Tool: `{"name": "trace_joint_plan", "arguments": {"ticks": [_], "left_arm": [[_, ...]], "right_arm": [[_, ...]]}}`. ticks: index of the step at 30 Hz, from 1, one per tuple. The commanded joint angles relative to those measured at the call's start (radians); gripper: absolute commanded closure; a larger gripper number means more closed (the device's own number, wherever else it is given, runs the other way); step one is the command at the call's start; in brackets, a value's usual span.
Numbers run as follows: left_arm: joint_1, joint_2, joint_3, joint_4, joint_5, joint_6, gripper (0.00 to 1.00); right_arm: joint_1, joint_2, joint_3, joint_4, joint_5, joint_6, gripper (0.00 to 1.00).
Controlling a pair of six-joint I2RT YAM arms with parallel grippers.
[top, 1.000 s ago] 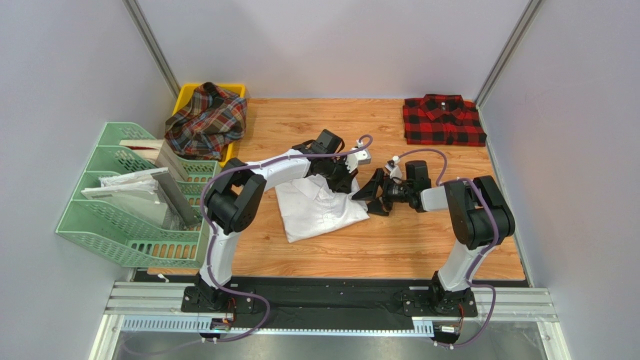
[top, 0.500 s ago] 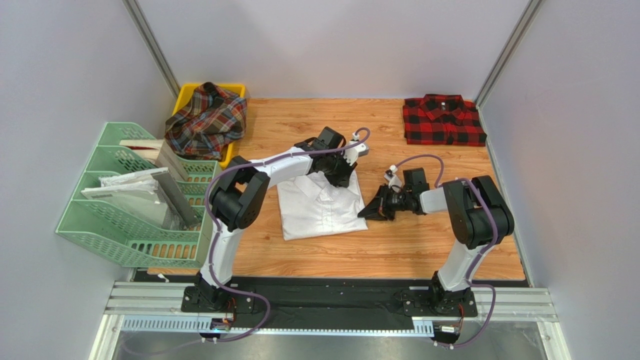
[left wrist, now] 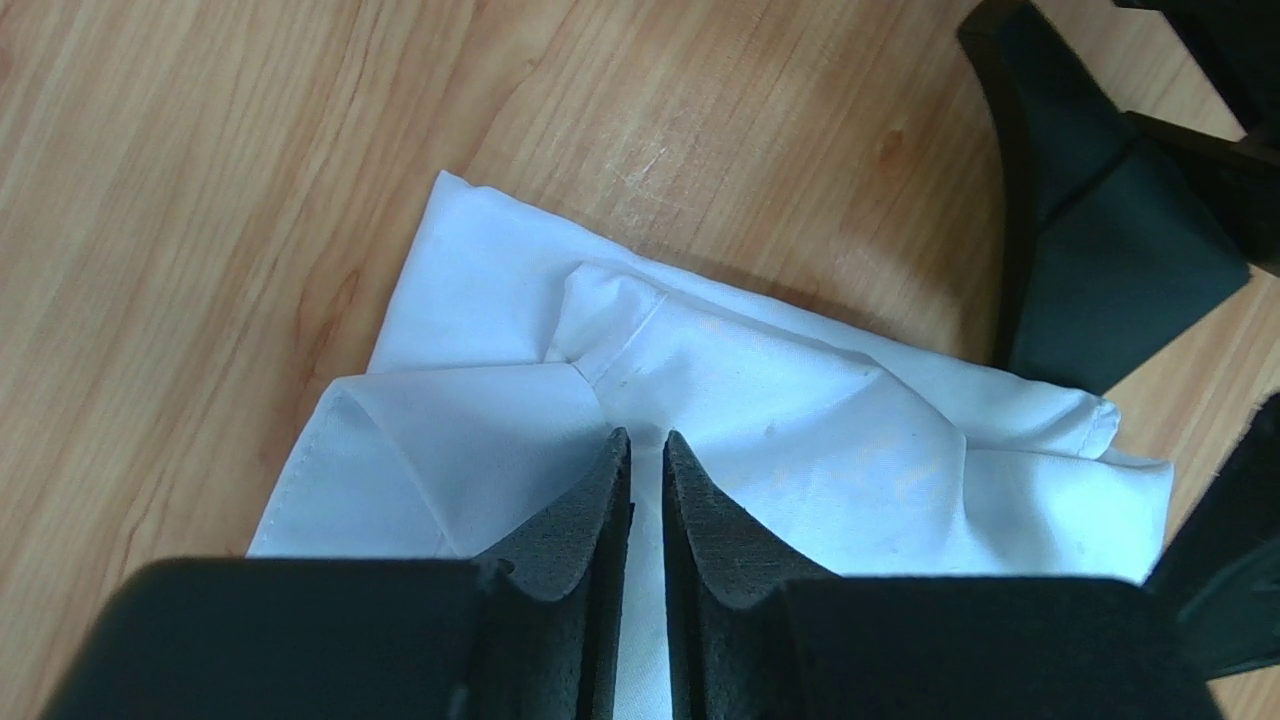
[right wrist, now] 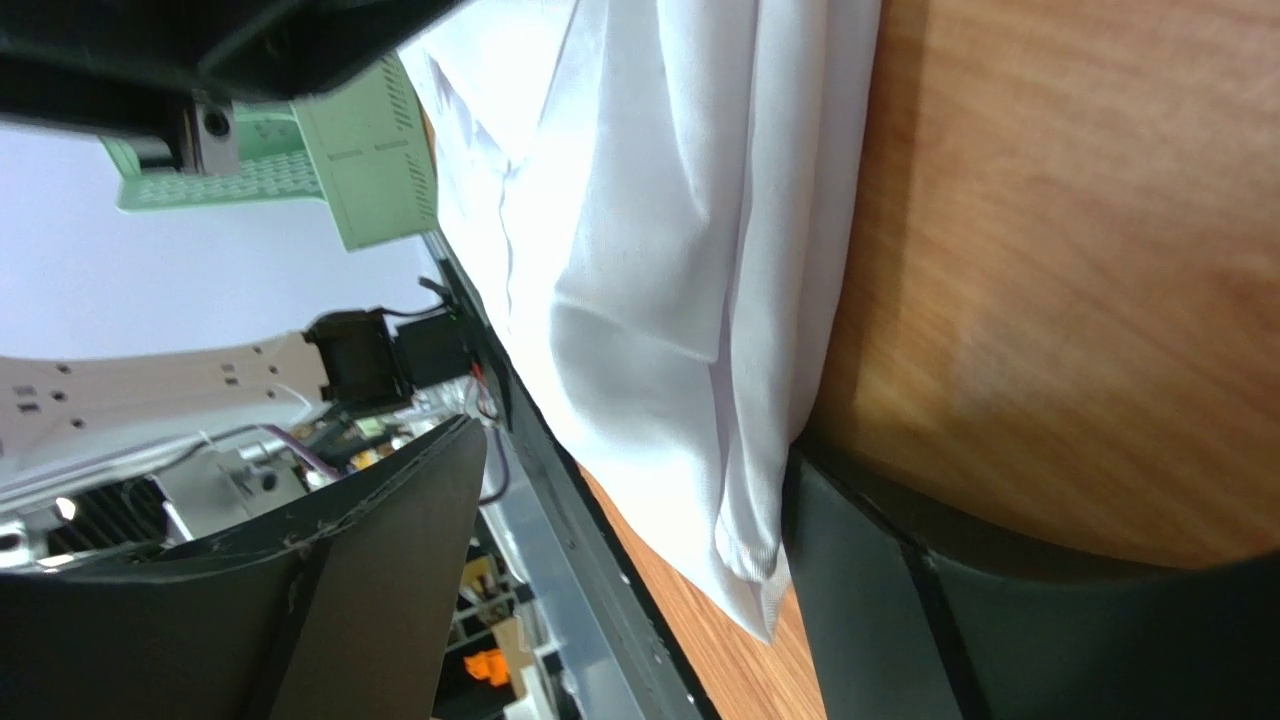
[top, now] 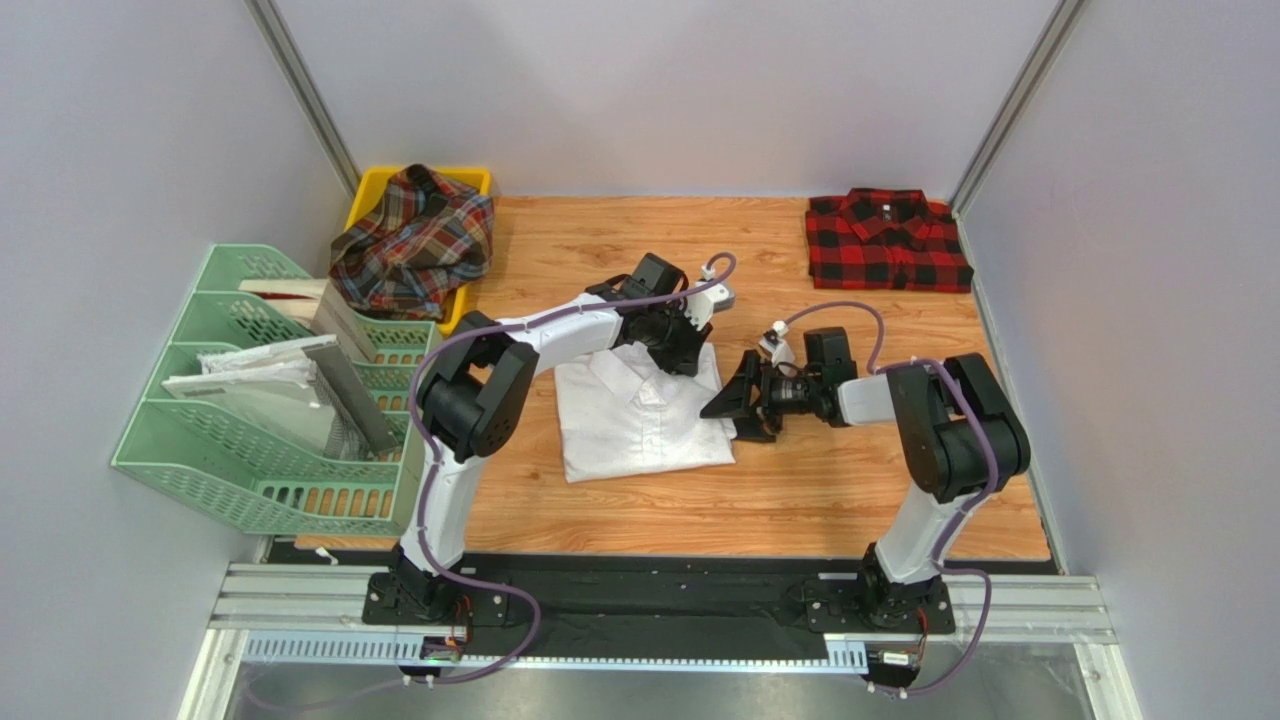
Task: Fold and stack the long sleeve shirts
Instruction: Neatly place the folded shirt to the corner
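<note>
From above, you have the white shirt [top: 639,423] lying folded on the middle of the bench [top: 601,248], collar toward the far edge. Your left gripper [top: 684,348] is down on that collar end. Your right gripper [top: 736,408] sits low at the shirt's right edge. The red-and-black checked shirt [top: 887,240] lies folded flat in the far right corner, well apart from both arms. The tartan shirt [top: 413,237] is heaped in a yellow bin [top: 469,180] at the far left corner. A green file rack [top: 226,435] holding papers stands off the left edge.

In your left wrist view, the gripper's fingers [left wrist: 586,518] stand almost together with only a thin slit between them. Their tips rest over the plain cloth beside the collar. You cannot tell whether any cloth is pinched in that slit. A black finger of the other gripper shows at the upper right, just beside the shirt's edge.

In your right wrist view, the fingers [right wrist: 962,600] are spread wide apart with nothing gripped. One is low on the wood, and the shirt's folded edge lies between the two.
</note>
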Motion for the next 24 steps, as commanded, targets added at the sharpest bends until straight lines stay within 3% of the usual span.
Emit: {"name": "trace_joint_plan", "arguments": {"ticks": [1, 9, 12, 13, 15, 16, 17, 19, 23, 24], "left_arm": [[0.005, -0.036, 0.036, -0.01, 0.051, 0.001, 0.81], [0.007, -0.021, 0.042, -0.005, 0.047, -0.008, 0.81], [0.009, -0.016, 0.044, 0.0, 0.048, -0.015, 0.81], [0.01, -0.011, 0.047, 0.0, 0.048, -0.023, 0.81], [0.016, -0.013, 0.05, 0.001, 0.06, -0.032, 0.8], [0.024, -0.025, 0.05, 0.007, 0.068, -0.037, 0.81], [0.028, -0.039, 0.039, 0.013, 0.073, -0.039, 0.79], [0.041, -0.112, 0.021, 0.029, 0.103, -0.016, 0.69], [0.041, -0.345, -0.164, 0.07, 0.142, 0.111, 0.55], [0.038, -0.396, -0.204, 0.075, 0.139, 0.144, 0.44]], "right_arm": [[0.002, 0.106, 0.042, 0.116, 0.103, 0.064, 0.2], [0.036, 0.224, 0.065, 0.169, 0.192, 0.095, 0.25], [0.044, 0.263, 0.088, 0.183, 0.201, 0.123, 0.37], [0.047, 0.268, 0.097, 0.191, 0.21, 0.129, 0.51], [0.047, 0.257, 0.105, 0.185, 0.219, 0.131, 0.68], [0.047, 0.248, 0.11, 0.185, 0.222, 0.128, 0.84], [0.047, 0.232, 0.11, 0.177, 0.224, 0.126, 0.91], [0.047, 0.182, 0.105, 0.16, 0.226, 0.141, 1.0], [0.058, 0.108, 0.101, 0.101, 0.212, 0.172, 1.0], [0.062, 0.094, 0.107, 0.079, 0.213, 0.172, 0.98]]}}
